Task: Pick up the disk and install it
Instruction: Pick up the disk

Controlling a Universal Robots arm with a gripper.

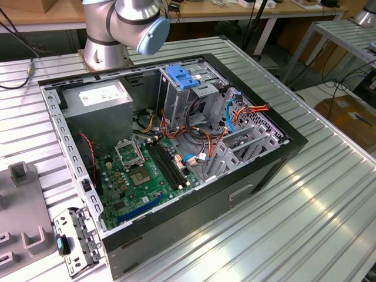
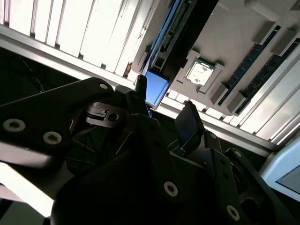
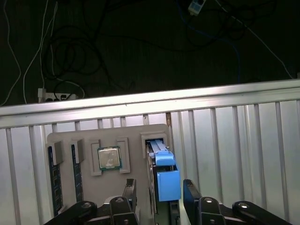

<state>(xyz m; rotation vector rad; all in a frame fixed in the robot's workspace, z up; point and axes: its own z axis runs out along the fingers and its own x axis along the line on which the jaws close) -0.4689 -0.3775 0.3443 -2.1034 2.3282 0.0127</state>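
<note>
Disk (image 3: 167, 177) stands on edge in a slot of a grey tray (image 3: 133, 136). Its blue carrier faces up, and a dark strip of the drive body shows along one side. In the second wrist view the blue end of the disk (image 2: 156, 88) shows between the dark jaw tips. The jaws are about half open and sit one on each side of the disk. In the first wrist view there is a gap between each tip and the disk, so nothing is gripped.

The same tray holds a square chip (image 3: 108, 158) in a pocket next to the disk, and beyond that two memory sticks (image 3: 52, 174) lie in narrow slots. The tray lies on a slatted metal bench (image 3: 234, 140).

In the exterior view an open computer case (image 1: 276, 158) lies on the bench. Inside it are a green board (image 1: 147, 173) and a tall grey cage topped by a blue latch (image 1: 181, 76). The arm's base (image 1: 106, 47) stands behind the case.
</note>
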